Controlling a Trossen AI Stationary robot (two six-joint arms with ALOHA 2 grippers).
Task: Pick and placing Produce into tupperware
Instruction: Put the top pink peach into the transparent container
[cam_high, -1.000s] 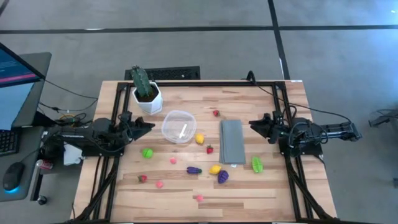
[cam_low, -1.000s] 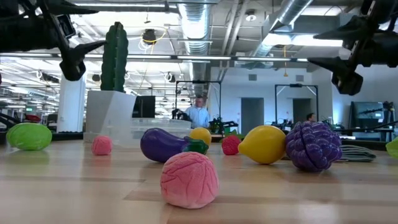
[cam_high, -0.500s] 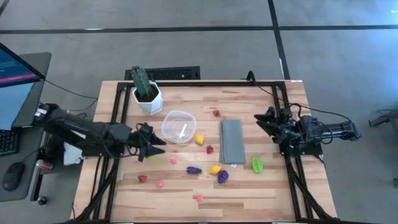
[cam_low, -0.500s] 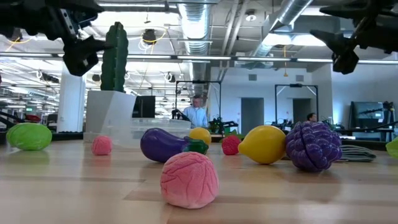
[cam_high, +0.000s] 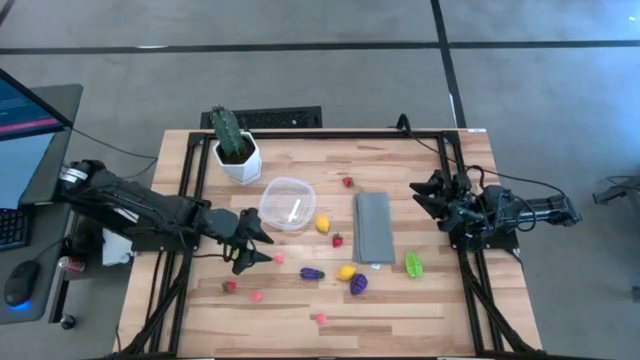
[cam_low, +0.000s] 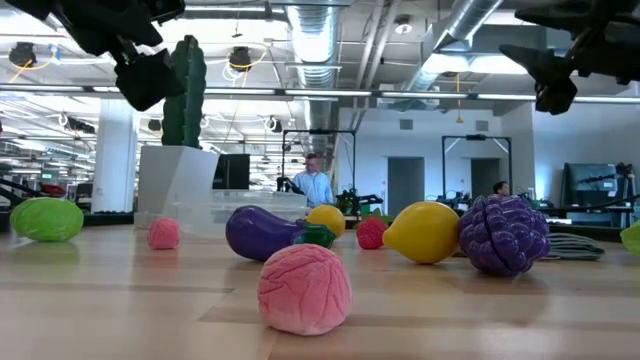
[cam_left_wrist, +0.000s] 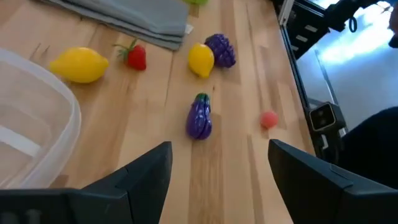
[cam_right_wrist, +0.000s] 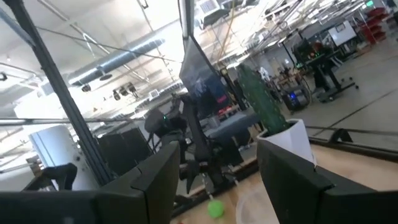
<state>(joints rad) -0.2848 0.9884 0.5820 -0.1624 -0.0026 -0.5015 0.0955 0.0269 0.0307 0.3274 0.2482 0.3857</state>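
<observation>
Left end effector (cam_high: 258, 243) hangs above the desk (cam_high: 420, 300) just on the near side of the tupperware, its two fingers spread apart with nothing between them; in the left wrist view its open fingers (cam_left_wrist: 146, 177) frame bare wood in front of the purple eggplant (cam_left_wrist: 199, 116). Right end effector (cam_high: 422, 196) waits raised at the desk's right edge, beside the grey cloth, its fingers also apart and empty.

Largest on the desk is the green cactus (cam_high: 227, 131) in its white pot (cam_high: 239, 164) at the far left corner. Next comes the flat grey cloth (cam_high: 373, 227) lying right of centre. The tupperware (cam_high: 287, 203), round and clear, sits just beside the pot toward the middle, and no produce can be seen in it.

The produce lies scattered on the wood. A purple ridged piece (cam_high: 358, 283) touches a yellow one (cam_high: 345, 272) near the cloth's front corner, and a light green piece (cam_high: 413, 264) lies right of the cloth. A yellow lemon (cam_high: 321, 223) rests just right of the tupperware, with a red strawberry (cam_high: 337, 240) near it. A pink ball (cam_low: 304, 289) sits closest to the low camera.
</observation>
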